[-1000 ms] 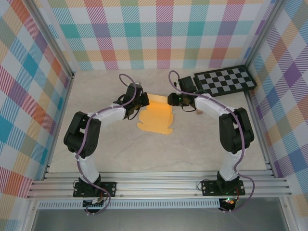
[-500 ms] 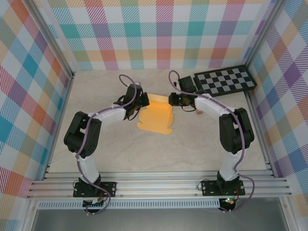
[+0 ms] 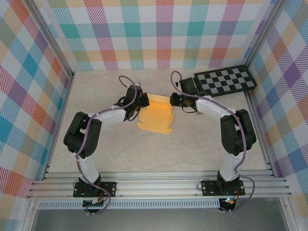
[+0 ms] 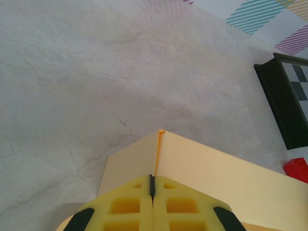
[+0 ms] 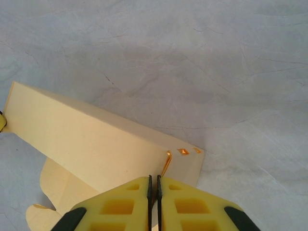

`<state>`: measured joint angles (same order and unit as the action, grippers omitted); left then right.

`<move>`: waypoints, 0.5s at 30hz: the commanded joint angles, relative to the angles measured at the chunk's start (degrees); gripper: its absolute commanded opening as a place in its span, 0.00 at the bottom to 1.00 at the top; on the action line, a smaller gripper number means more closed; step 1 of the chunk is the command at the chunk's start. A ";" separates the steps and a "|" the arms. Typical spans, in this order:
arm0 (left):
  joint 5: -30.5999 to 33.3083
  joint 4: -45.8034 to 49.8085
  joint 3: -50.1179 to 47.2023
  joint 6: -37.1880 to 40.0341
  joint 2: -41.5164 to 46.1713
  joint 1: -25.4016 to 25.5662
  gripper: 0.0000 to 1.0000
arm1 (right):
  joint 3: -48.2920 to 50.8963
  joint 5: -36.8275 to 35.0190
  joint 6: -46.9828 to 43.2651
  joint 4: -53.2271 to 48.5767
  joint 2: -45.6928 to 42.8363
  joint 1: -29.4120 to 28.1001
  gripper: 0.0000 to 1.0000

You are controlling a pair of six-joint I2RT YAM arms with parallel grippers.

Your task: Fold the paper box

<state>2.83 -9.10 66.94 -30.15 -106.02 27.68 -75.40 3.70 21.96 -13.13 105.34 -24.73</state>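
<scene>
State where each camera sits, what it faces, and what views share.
Top external: above, behind the bases, looking down; both arms show, left gripper and right gripper at the paper box.
Left wrist: on the left arm, looking past its yellow fingers, shut on the box edge, toward the checkerboard and red block.
Right wrist: on the right arm, looking past its fingers, slightly open at the box flap.
Shared: all three see the paper box.
</scene>
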 commanded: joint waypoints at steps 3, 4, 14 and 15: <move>0.51 14.29 2.05 4.51 -3.20 1.06 0.00 | -0.92 1.15 -0.14 -8.63 -1.45 0.01 0.20; 0.53 14.69 2.76 5.13 -3.19 1.07 0.00 | -1.76 1.06 -0.85 -9.14 -1.98 0.01 0.21; 1.45 20.37 9.51 8.99 -0.61 0.62 0.11 | -6.62 -0.87 -10.01 -14.41 -6.67 0.08 0.28; 1.40 21.17 10.40 9.06 -0.15 0.54 0.13 | -6.32 -1.06 -10.39 -14.83 -7.37 0.12 0.28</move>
<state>3.95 5.41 74.76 -23.31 -106.50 27.94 -79.94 3.42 15.27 -24.99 101.41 -24.73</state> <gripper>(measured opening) 0.123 0.283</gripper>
